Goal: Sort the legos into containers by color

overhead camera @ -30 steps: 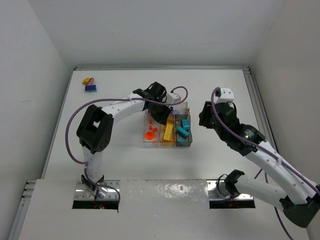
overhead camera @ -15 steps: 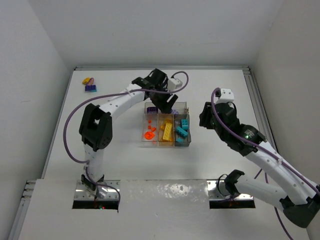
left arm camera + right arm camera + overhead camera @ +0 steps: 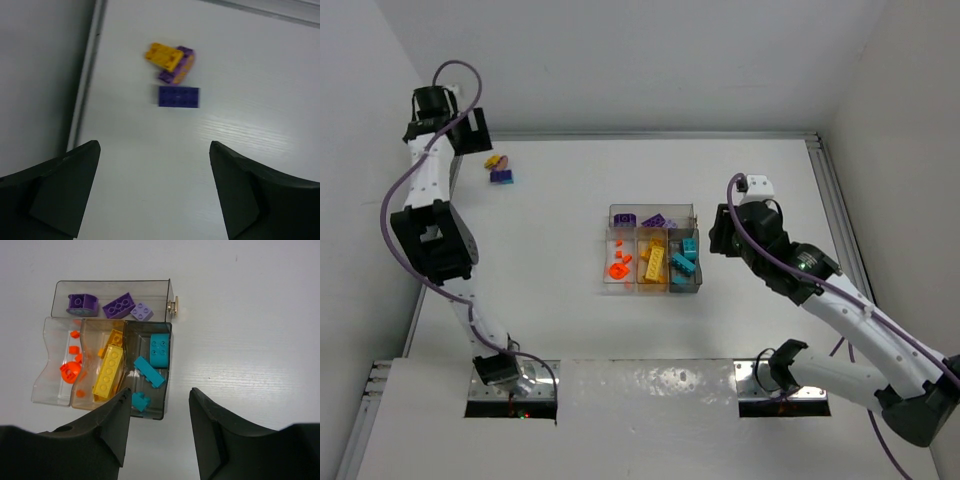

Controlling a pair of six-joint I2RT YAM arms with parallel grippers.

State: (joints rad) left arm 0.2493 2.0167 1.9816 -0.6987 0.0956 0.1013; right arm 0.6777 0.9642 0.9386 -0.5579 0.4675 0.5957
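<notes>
Tray (image 3: 170, 300) sits mid-table (image 3: 550, 210), clear plastic. Its three near bins, left to right, hold orange bits (image 3: 70, 371), a long yellow brick (image 3: 108, 372) and three teal bricks (image 3: 150, 371). The long far bin holds three purple bricks (image 3: 119, 305), the right-hand one paler.

Your right arm (image 3: 760, 235) hangs just right of the tray. The right jaws are apart with nothing between them.

Far left, near the table's corner, lie three loose legos. A dark purple flat brick (image 3: 178, 96) lies alone. Just beyond it a yellow piece (image 3: 164, 54) rests on a purple one (image 3: 180, 70). Your left arm (image 3: 425, 175) reaches over them. The left jaws are wide apart and empty, with the bricks beyond the tips.

Change: a second ago the left arm was bent over the tray's far bin. It has swung to the far-left corner. The right arm has barely shifted.

Hard to read: the left wrist view is blurred, so studs on the loose bricks don't resolve. The yellow piece partly covers the purple one. In the top view both pairs of jaws can be made out.
</notes>
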